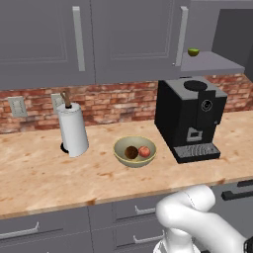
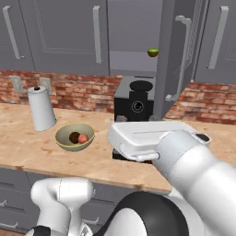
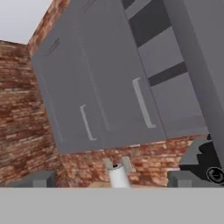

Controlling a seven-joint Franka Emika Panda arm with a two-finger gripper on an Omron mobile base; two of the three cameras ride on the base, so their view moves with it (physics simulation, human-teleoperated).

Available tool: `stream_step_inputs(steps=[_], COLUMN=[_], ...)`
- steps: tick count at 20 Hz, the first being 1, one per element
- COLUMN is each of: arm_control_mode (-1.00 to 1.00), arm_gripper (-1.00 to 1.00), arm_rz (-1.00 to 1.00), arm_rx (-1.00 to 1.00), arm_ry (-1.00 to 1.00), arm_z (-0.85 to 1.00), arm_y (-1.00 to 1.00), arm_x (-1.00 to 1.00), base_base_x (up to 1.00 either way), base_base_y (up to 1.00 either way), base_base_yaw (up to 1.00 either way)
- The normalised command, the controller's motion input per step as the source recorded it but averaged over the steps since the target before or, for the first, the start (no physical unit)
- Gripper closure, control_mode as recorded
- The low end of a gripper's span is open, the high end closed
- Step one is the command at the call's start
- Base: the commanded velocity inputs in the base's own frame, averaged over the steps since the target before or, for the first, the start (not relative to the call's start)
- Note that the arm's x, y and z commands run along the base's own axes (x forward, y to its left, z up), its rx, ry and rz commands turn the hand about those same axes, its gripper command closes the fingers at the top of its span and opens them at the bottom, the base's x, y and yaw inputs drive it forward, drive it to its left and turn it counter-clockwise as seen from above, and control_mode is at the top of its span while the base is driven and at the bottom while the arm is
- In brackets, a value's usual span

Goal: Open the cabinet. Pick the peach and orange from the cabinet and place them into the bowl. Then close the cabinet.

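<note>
The grey two-door wall cabinet stood with its right door swung out, a small green fruit alone on its grey shelf, while the pink-red peach and dull brownish-orange ball lay together in the olive-tan shallow bowl on the wooden desk. The gripper was spread wide and empty. Only closing seemed left; the risk I judged was the arm's bulk catching the door edge or the black coffee machine beneath it.

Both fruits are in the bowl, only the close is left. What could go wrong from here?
1. The cabinet door stands open over the coffee machine; a wide arm swing could clip either.
2. The small green fruit sits toward the shelf's back; a hard shut might roll it.
</note>
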Motion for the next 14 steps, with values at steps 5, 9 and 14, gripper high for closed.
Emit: stream_step_inputs(steps=[5,9,14], arm_control_mode=[-1.00,-1.00,-1.00], arm_gripper=[-1.00,-1.00,-1.00], arm_rz=[0.17,0.15,0.16], arm_rx=[0.01,0.03,0.07], arm_ry=[-0.13,-0.02,0.00], arm_z=[-0.44,-0.26,-0.04], arm_y=[-0.02,-0.16,-0.25], arm_x=[1.00,1.00,1.00], base_base_x=[0.00,0.00,0.00], base_base_y=[0.00,0.00,0.00], base_base_yaw=[0.00,0.00,0.00])
